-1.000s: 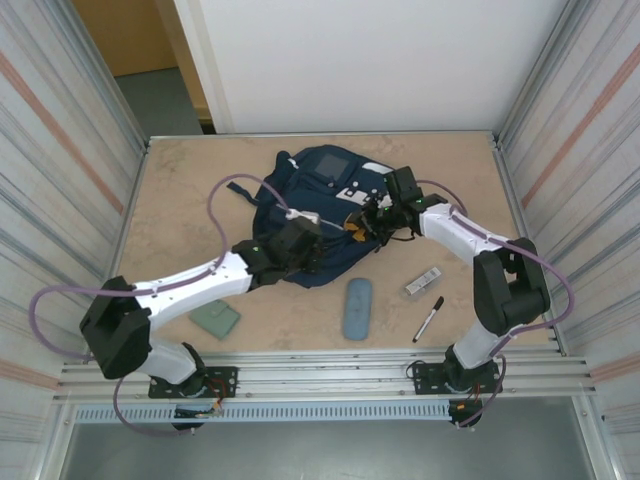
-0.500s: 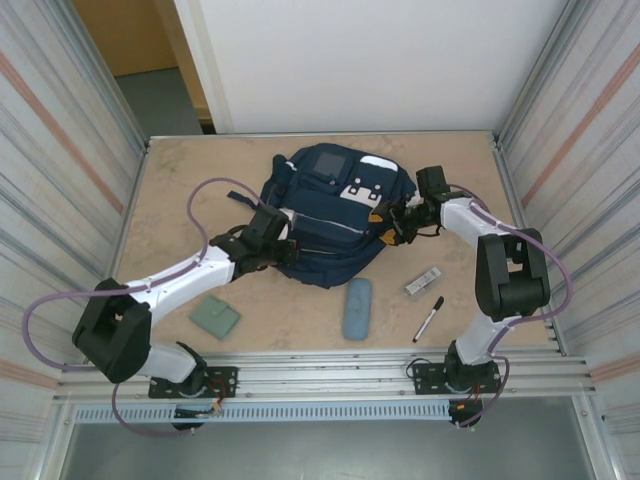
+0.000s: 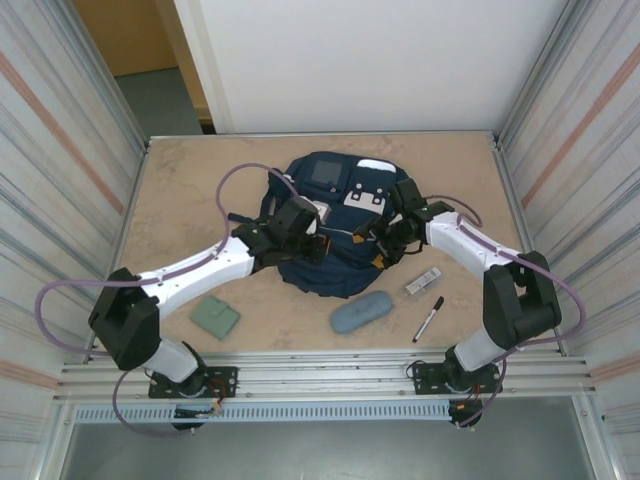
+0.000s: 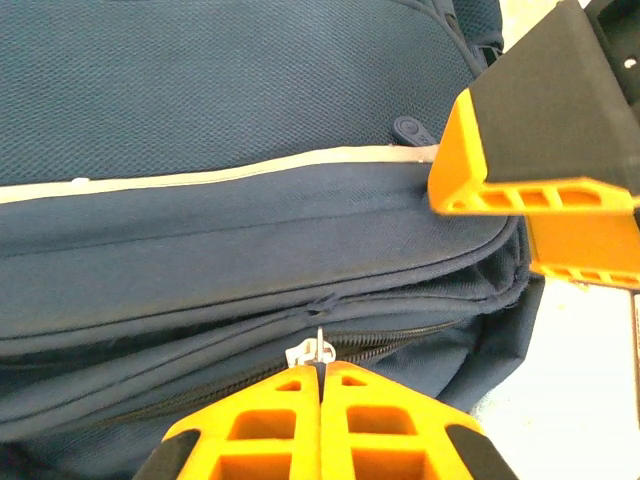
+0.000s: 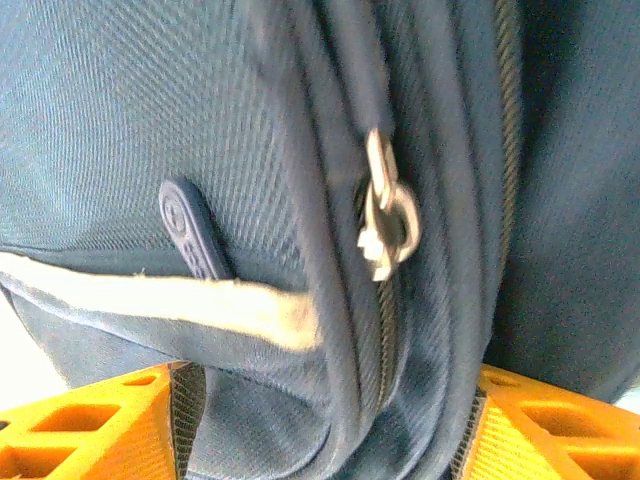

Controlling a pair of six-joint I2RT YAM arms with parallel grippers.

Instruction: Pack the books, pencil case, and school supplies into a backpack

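Four loose things lie along the table's [image 3: 190, 200] near edge: pad [image 3: 215, 317] at left, pencil case [image 3: 360, 313] mid, marker [image 3: 429, 318] and silver bar [image 3: 423, 280] toward the right. Beyond them, mid-table, the backpack [image 3: 335, 270] slumps. It is soft and floppy, best worked by its zips. Left gripper [image 4: 320, 372] is pinched shut, seemingly on a small metal zip pull [image 4: 313, 350], which looks slippery. Right gripper [image 5: 325, 410] stands wide, straddling a fold of the bag beside a second pull [image 5: 385, 215]. The case looks stiff and light; grip it across its narrow middle.
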